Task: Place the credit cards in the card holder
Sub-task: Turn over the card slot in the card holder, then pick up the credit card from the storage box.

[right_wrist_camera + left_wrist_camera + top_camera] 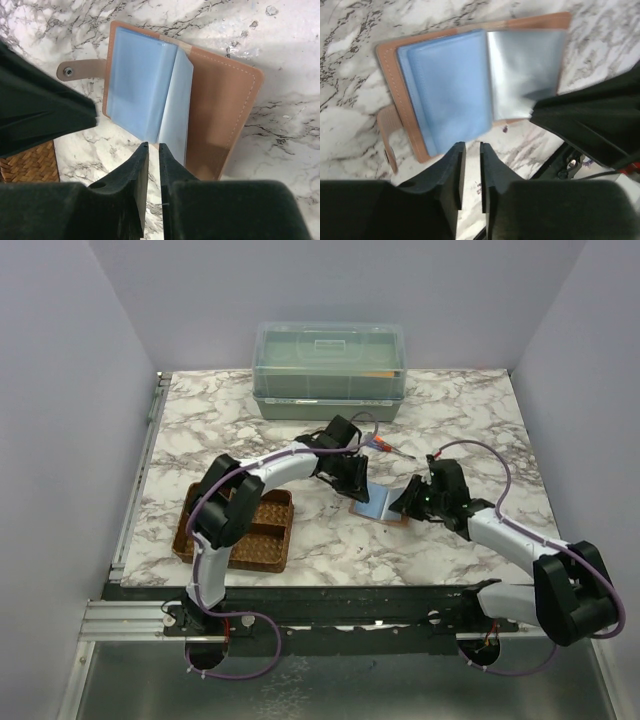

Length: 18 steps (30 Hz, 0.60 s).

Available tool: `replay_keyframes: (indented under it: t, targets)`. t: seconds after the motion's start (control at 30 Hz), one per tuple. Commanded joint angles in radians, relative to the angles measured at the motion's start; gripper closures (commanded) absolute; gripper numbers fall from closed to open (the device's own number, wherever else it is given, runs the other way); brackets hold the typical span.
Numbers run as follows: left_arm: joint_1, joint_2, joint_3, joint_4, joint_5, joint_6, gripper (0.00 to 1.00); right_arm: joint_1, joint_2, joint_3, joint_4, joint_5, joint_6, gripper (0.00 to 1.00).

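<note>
The pinkish-tan card holder (pixel 378 506) lies open on the marble table between my two grippers. In the left wrist view the card holder (pixel 540 22) shows light blue inner leaves (pixel 450 95) and a silvery-grey leaf (pixel 522 70). I cannot tell card from sleeve. The right wrist view shows the holder (pixel 220 110) with the blue leaves (pixel 137 85) and one pale leaf standing up. My left gripper (pixel 470 150) hovers at the holder's edge, jaws almost together with nothing between them. My right gripper (pixel 152 150) hovers at the opposite edge, the same. No loose cards show.
A brown woven divided tray (pixel 262 546) sits at the left under the left arm. A clear lidded plastic box (pixel 330 370) stands at the back. A red-handled screwdriver (pixel 385 447) lies behind the holder. The holder's snap strap (pixel 80 70) sticks out sideways.
</note>
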Motion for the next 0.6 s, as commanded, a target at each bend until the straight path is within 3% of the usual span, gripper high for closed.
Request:
replay_keyframes:
  t: [0.0, 0.3, 0.37, 0.57]
  targets:
    - [0.001, -0.171, -0.031, -0.002, -0.033, 0.074, 0.71, -0.002, 0.032, 0.034, -0.023, -0.038, -0.06, 0.81]
    - [0.002, -0.454, -0.094, -0.052, -0.105, 0.041, 0.4, 0.004, 0.014, 0.073, -0.069, -0.08, -0.106, 0.69]
    - [0.006, -0.524, -0.123, -0.105, -0.158, 0.04, 0.33, 0.006, 0.0, 0.088, -0.082, -0.083, -0.121, 0.66]
    - [0.045, -0.716, -0.217, -0.358, -0.422, 0.016, 0.27, 0.009, 0.01, 0.142, -0.111, -0.128, -0.167, 0.62]
